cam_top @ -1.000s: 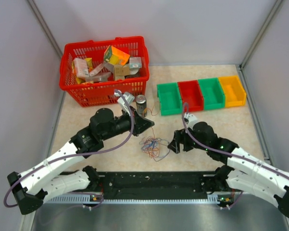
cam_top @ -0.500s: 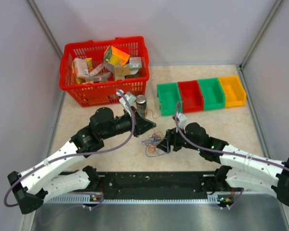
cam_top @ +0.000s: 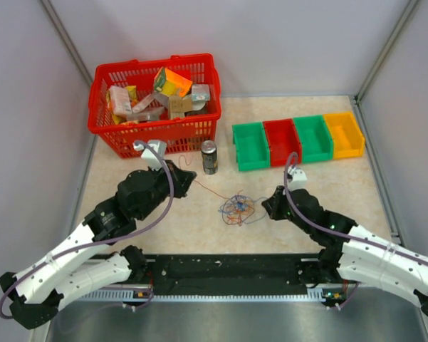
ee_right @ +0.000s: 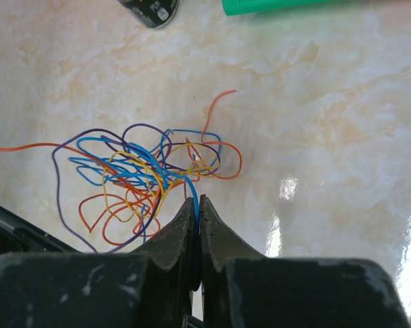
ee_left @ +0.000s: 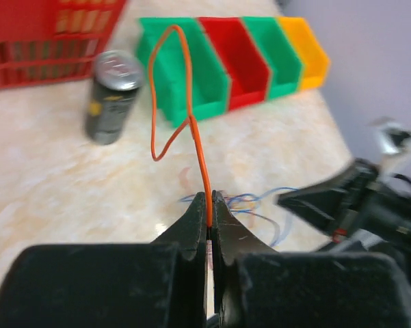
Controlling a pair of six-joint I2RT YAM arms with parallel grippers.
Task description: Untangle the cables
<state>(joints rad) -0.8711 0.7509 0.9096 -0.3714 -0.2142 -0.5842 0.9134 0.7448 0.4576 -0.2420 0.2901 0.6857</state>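
Now the cables (cam_top: 236, 208) lie tangled mid-table on the worktop (cam_top: 327, 189). The left gripper (ee_left: 210, 205), clamped on an orange strand (ee_left: 191, 130), has drawn back toward 9 o'clock. The right gripper (ee_right: 197, 205), pinching a blue strand (ee_right: 189, 188), is at the tangle's right edge. Beyond stand a can (cam_top: 209, 157), four bins (cam_top: 283, 160), and at 11 o'clock a red basket (cam_top: 100, 107) holding cartons (cam_top: 172, 82).

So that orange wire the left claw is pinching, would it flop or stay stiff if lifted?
Probably bendy with slight spring: the orange wire leaves the left gripper in a loose curl, not a straight line. Likely very light, being thread-thin. Pulling may drag the tangle, since it seems to run into it.
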